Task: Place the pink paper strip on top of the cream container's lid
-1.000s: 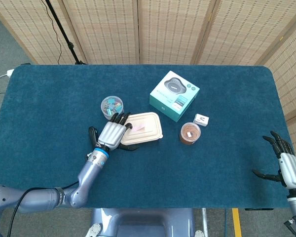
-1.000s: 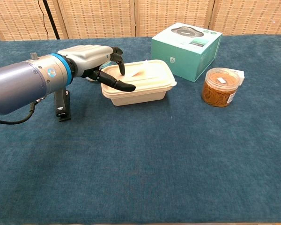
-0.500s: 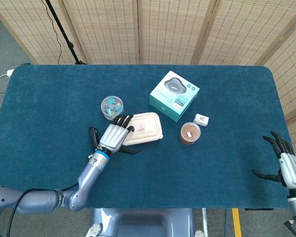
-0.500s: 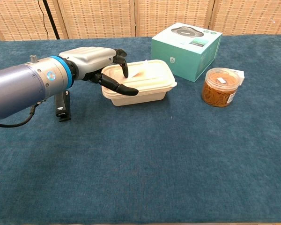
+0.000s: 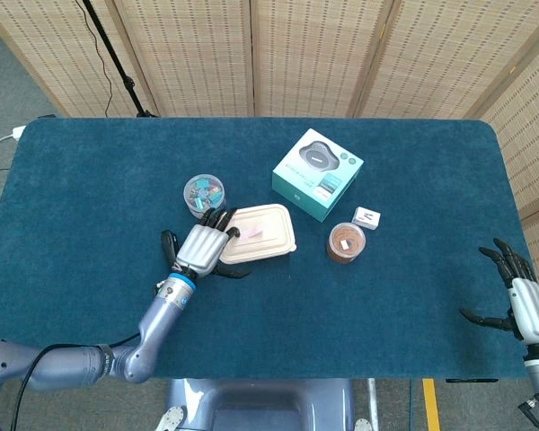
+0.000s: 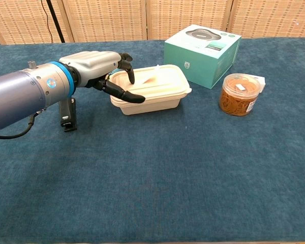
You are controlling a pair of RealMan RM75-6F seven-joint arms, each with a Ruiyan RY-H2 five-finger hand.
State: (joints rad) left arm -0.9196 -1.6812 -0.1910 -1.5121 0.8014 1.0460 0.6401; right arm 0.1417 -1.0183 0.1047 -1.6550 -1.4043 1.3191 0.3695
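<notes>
The cream container (image 5: pixel 271 235) (image 6: pixel 152 94) sits shut near the table's middle. On the left part of its lid lies the pink paper strip (image 5: pixel 252 232) (image 6: pixel 151 77), flat and free of any hold. My left hand (image 5: pixel 200 248) (image 6: pixel 97 67) hovers at the container's left end, fingers spread, fingertips just over the lid's edge, the thumb reaching along the front wall; it holds nothing. My right hand (image 5: pixel 525 302) hangs off the table's right front corner with fingers apart and nothing in it; the chest view does not show it.
A teal box (image 5: pixel 317 174) (image 6: pixel 203 48) stands behind the container on the right. Beside it are a brown jar (image 5: pixel 345 242) (image 6: pixel 239 94) and a small white box (image 5: pixel 367 217). A clear tub of clips (image 5: pixel 204 194) and a black stapler (image 5: pixel 168 247) (image 6: pixel 67 113) flank my left hand.
My left hand has drawn back a little to the left from the lid, with the pink strip left lying on it. The right hand has not moved.
</notes>
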